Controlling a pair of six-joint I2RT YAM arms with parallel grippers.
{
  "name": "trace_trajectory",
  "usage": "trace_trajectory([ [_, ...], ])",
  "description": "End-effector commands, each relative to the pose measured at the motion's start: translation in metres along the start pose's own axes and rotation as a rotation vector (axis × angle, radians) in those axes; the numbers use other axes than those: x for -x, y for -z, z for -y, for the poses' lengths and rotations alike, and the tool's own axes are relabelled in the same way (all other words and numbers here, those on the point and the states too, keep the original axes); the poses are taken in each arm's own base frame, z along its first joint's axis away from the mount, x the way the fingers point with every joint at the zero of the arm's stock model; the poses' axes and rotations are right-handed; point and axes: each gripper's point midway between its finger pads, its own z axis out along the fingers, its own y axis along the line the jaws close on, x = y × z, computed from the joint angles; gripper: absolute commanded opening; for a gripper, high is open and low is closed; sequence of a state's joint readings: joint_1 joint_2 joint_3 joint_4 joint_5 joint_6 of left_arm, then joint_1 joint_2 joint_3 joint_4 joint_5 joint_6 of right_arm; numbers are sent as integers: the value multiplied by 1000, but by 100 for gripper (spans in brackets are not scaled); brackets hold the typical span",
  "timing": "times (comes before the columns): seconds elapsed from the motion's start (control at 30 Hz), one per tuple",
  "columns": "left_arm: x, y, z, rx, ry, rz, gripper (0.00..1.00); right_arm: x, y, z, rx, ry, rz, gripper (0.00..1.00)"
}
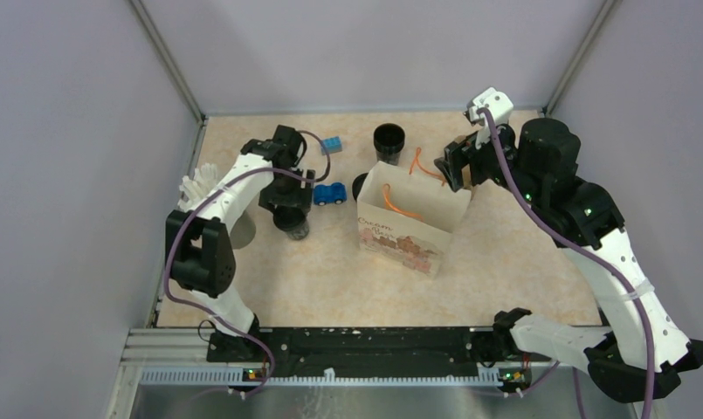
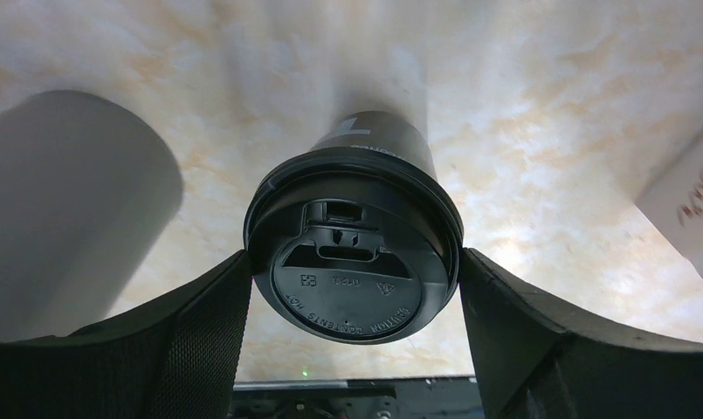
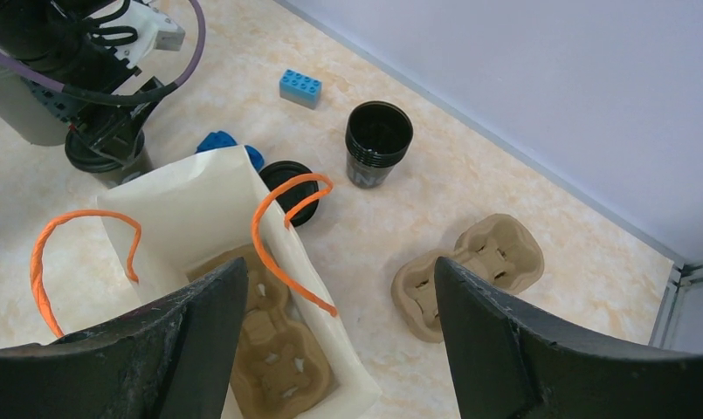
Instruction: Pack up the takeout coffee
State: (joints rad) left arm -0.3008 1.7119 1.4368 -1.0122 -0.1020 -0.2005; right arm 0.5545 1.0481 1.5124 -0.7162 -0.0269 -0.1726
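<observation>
Left gripper (image 2: pixel 354 262) clamped on the lid rim of the takeout coffee (image 2: pixel 356 288), lid on, near the left edge. Right gripper (image 3: pixel 339 271) wide open, holding nothing, above paper bag (image 1: pixel 404 236) mid-bench. Pulp carrier (image 3: pixel 273 349) sits inside the bag. Open black cup (image 3: pixel 378 144) by the far edge.

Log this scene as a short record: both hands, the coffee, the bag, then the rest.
left hand: closed on the lidded cup, fingers against both sides of its lid
lidded cup: black, upright on the table, left of the bag
right hand: open, above the bag's mouth
bag: white paper, orange handles, standing open
tray: inside the bag
spare tray: on the table, outside the bag
loose lid: flat beside the bag
open cup: black, ridged, unlidded
other: toy car, brick, both blue
</observation>
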Motion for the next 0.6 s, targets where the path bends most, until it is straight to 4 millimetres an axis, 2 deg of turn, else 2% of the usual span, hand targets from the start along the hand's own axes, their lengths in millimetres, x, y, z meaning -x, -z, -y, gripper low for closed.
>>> trace_trajectory([
  [0.0, -20, 32, 28, -166, 28, -38, 69, 24, 5, -1, 6, 10, 89, 76],
  [0.17, -50, 48, 48, -198, 35, -65, 67, 25, 3, -3, 21, 9, 95, 77],
  [0.37, -92, 49, 72, -183, 40, -84, 66, 28, 3, -4, 31, 16, 101, 76],
  [0.57, -109, 47, 91, -166, 35, -76, 66, 34, 3, -5, 36, 11, 112, 76],
])
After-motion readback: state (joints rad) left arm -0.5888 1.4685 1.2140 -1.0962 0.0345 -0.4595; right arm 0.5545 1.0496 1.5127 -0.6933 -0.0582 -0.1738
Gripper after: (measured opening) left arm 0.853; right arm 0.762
